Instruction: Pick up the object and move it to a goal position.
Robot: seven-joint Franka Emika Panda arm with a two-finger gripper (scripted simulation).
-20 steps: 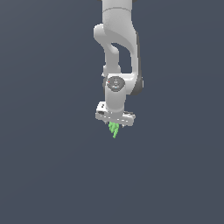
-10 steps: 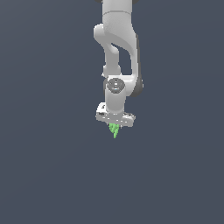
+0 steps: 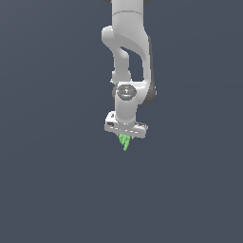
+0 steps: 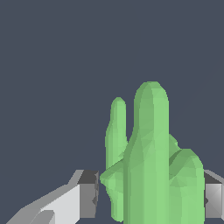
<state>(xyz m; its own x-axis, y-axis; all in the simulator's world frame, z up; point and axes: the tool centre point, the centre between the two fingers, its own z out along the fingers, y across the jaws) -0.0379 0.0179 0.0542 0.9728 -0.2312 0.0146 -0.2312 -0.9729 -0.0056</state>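
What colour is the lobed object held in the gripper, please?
Bright green object, plain and unpatterned; the wrist view shows it best, between the gripper fingers.

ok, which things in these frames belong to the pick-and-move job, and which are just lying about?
Job:
- small bright green lumpy object with finger-like lobes, held between the jaws
- white gripper, shut on it

Lying about:
- nothing else shows; only the plain dark grey background, and no goal marker is visible

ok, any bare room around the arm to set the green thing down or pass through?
Bare on every side. The exterior view shows only flat grey surround to its left, to its right and below the gripper, nothing else in sight. The one crowded spot is the gripper itself, where the green object sits between the fingers. No goal marker shows, and no table edge can be made out.
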